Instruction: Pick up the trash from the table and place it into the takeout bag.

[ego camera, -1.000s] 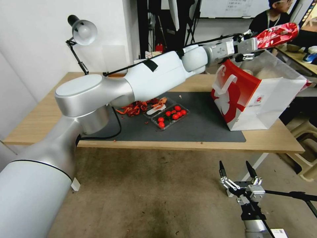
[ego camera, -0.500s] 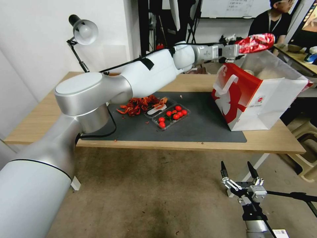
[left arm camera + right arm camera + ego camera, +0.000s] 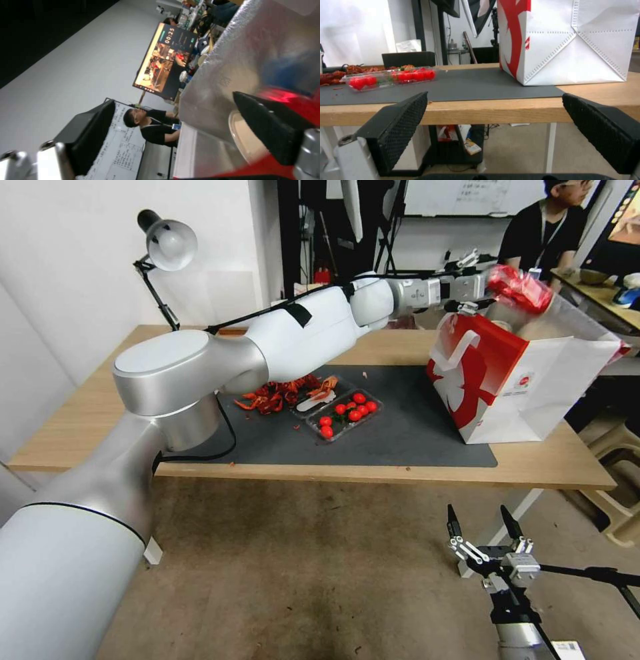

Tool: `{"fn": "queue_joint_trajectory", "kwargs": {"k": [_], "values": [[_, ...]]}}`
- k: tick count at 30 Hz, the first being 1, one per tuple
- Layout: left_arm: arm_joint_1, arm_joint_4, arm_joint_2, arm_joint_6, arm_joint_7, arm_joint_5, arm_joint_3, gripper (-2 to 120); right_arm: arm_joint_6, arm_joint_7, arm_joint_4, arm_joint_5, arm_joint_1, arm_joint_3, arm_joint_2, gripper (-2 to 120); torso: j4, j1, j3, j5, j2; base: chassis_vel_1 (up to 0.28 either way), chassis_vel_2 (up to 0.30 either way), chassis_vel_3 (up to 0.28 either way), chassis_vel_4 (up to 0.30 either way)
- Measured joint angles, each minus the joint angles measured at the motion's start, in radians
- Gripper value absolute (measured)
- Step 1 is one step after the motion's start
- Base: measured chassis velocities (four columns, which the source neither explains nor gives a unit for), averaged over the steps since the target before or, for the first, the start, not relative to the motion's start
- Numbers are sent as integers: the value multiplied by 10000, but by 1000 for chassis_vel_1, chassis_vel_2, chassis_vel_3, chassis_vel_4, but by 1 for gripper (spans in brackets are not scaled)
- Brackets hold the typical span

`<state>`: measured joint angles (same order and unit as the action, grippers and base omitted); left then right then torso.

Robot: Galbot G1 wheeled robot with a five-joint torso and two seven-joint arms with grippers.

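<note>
red trash (image 3: 519, 288): motion-blurred, kind unclear | takeout bag (image 3: 507, 380): contents mostly hidden by walls

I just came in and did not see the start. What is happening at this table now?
The robot is clearing trash into the takeout bag on the table. Its left arm reaches across, and the left gripper is open beside a red wrapper above the bag's open top. The right gripper hangs open below the table's front edge. A tray of cherry tomatoes and red food scraps lie on the dark mat.
</note>
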<state>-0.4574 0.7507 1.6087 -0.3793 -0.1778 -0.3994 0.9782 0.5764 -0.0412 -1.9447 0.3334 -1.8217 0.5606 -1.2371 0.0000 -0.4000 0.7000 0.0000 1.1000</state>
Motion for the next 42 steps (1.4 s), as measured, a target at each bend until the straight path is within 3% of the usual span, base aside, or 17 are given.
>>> {"fn": "queue_joint_trajectory", "kwargs": {"k": [3,15,18,19,22,23,27,28,31,32,35,42], "values": [[-10,64,-2,21,99,-68,-3,99,1,4,-11,-6,-25,-6,-7,100,0,0,0,0,0,0,0,0,0],[55,986,-7,809,842,-1125,11,100,9,10,-121,-54,-86,4,-11,100,1,0,0,0,0,0,0,0,0],[227,2241,-346,2482,2289,-2501,242,100,2,14,-155,-92,-88,3,-19,100,-11,0,-1,1,1,0,0,0,0],[227,2241,-346,2482,2289,-2501,242,100,2,14,-155,-92,-88,3,-19,100,-11,0,-1,1,1,0,0,0,0],[600,3369,-1024,3970,4216,-3704,128,100,-4,15,-157,-114,-89,-8,-15,100,1,0,-1,-1,0,0,0,0,0],[600,3369,-1024,3970,4216,-3704,128,100,-4,15,-157,-114,-89,-8,-15,100,1,0,-1,-1,0,0,0,0,0],[1254,4690,-1684,5296,6688,-5306,-382,100,-7,21,-156,-144,-106,-38,10,100,7,0,-1,-3,0,0,0,0,0],[1254,4690,-1684,5296,6688,-5306,-382,100,-7,21,-156,-144,-106,-38,10,100,7,0,-1,-3,0,0,0,0,0],[1783,5502,-1870,5905,8320,-6570,-921,100,-5,24,-157,-153,-136,-43,21,100,-4,0,0,-2,0,0,0,0,0],[1783,5502,-1870,5905,8320,-6570,-921,100,-5,24,-157,-153,-136,-43,21,100,-4,0,0,-2,0,0,0,0,0],[2178,5926,-2030,6053,9396,-7214,-1187,100,-4,24,-171,-158,-139,-50,-1,100,0,0,0,-3,0,0,0,0,0],[2916,6526,-2460,5725,10425,-7656,-1771,100,2,26,-207,-173,-149,-87,-45,100,-3,0,-1,-1,0,0,0,0,0]]}}
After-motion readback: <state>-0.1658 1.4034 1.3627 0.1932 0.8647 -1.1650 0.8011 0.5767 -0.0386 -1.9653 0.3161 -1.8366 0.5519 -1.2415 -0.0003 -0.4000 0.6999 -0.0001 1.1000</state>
